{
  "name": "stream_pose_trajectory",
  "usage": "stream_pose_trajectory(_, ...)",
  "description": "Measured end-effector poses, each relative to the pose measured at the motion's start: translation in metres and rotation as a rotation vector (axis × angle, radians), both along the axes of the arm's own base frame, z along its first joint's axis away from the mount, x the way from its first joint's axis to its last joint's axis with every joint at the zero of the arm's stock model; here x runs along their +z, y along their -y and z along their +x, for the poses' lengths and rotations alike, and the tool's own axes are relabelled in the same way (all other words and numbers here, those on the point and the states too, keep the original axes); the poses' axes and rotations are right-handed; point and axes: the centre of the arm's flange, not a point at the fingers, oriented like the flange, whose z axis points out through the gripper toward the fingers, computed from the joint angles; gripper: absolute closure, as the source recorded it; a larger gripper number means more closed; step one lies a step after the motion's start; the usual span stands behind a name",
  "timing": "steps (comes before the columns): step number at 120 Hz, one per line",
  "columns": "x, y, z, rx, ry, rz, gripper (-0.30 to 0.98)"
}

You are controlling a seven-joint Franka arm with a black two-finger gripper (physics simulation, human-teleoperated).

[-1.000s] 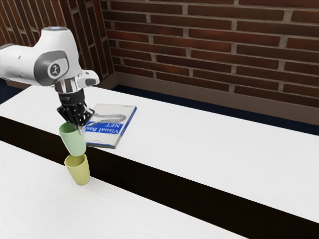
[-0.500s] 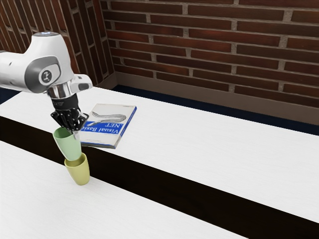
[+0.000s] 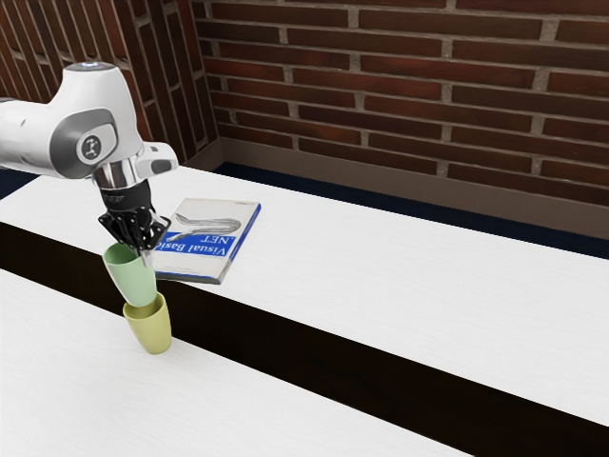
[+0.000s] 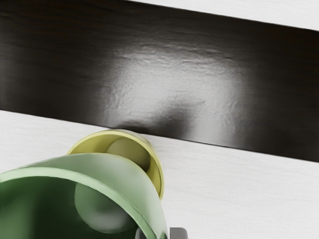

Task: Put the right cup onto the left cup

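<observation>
Cups: two. One gripper [image 3: 145, 252] pinches the wall of one green cup [image 3: 131, 278], its base at the mouth of one yellow cup [image 3: 150, 329]. Books: one [image 3: 215, 246], lying apart from both.

Toward nine o'clock in the exterior view, the programming book [image 3: 211, 246] carries white print on its blue band: "Visual Basi" and ".NET" (upside down from here, and any further letter of "Basi" can't be made out).
</observation>
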Motion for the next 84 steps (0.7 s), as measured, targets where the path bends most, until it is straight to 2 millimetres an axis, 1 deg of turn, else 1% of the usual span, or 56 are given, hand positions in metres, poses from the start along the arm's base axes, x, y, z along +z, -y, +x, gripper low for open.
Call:
stream_pose_trajectory(34, -0.014, -0.005, 0.004, 0.010, -0.026, 0.002, 0.78)
stream_pose_trajectory(84, -0.029, -0.002, 0.010, 0.006, -0.053, 0.006, 0.78)
